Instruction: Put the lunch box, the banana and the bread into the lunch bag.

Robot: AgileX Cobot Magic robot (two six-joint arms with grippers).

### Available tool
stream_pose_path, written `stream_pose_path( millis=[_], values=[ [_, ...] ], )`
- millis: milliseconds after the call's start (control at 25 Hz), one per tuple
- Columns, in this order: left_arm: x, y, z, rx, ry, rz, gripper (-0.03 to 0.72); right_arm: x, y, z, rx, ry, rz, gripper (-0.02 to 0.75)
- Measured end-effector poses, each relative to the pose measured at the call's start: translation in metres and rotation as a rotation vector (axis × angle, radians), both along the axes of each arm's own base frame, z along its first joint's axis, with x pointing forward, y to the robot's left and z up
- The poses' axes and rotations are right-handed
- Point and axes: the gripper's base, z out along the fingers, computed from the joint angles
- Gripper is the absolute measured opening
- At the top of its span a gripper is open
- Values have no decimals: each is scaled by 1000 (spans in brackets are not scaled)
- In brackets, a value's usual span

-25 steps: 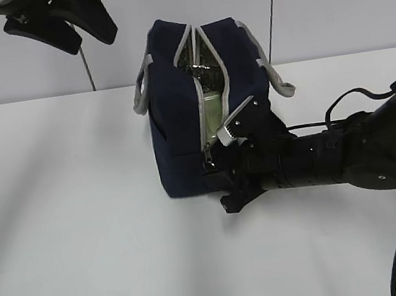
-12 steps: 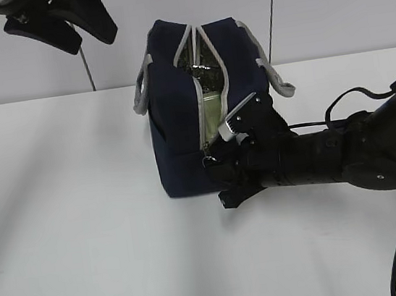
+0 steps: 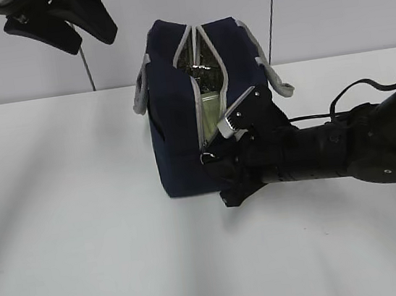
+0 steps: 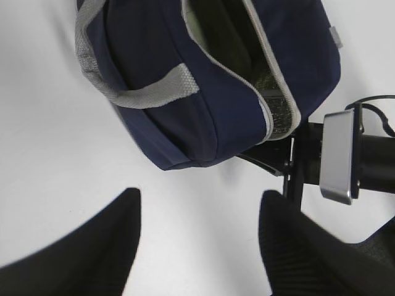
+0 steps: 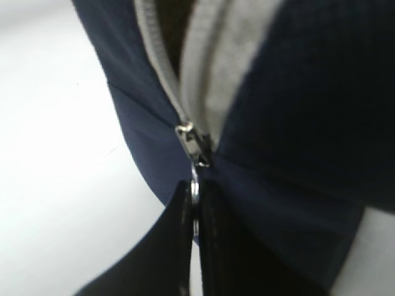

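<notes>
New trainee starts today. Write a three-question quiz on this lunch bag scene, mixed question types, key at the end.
1. True or false: the right end effector is shut on the zipper's ring pull.
2. Where is the left end effector? A) raised above the table, apart from the lunch bag; B) gripping a strap handle; C) inside the bag.
3. Fill in: the zipper along the bag's top is ____.

Key: 1 true; 2 A; 3 open.
</notes>
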Motion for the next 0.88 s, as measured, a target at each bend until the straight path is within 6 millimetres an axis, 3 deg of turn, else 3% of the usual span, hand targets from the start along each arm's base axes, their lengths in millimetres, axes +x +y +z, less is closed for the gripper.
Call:
stream_pose_path(
  millis=[200,440,880],
  values=[
    [0,0,0,0,0,0,424,-7,0,-1,-12,22,39,-16],
    [0,0,0,0,0,0,423,-10,-1,23,1,-40,50,-16],
    [0,0,0,0,0,0,414,-16,-2,38,-13,-41,70,-16]
  ],
)
